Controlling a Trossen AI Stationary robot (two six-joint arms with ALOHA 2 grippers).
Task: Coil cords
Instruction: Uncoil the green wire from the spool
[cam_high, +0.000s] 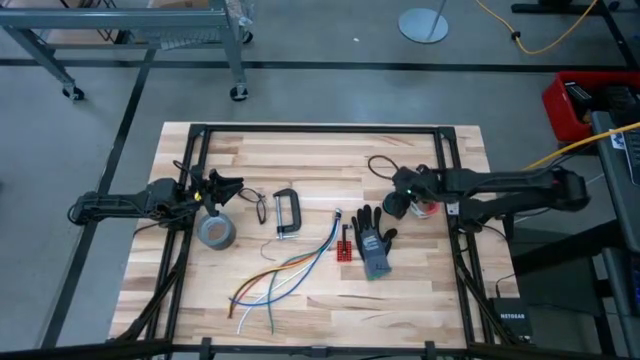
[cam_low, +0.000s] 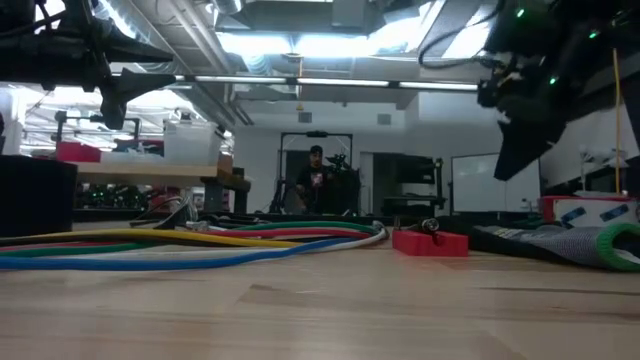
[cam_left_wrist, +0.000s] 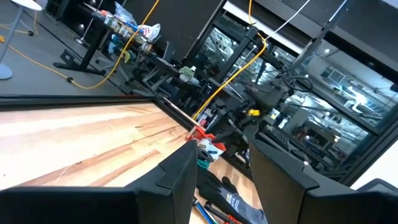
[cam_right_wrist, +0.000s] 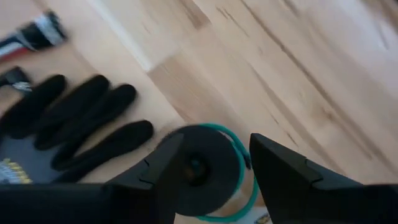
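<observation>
A small round black spool lies on the wooden table just right of the black glove, with a green ring around its edge. In the high view the spool is a dark blob, and the thin black loop just beyond it is my right gripper's own cable, up in the air. My right gripper is open and hovers above the spool, one finger on either side; in the low view it is raised off the table. My left gripper is open and empty above the table's left part, near the grey tape roll.
A black C-clamp and a thin dark wire lie mid-table. Loose orange, blue and white wires fan toward the near edge. A small red part lies beside the glove. A person stands far behind the table.
</observation>
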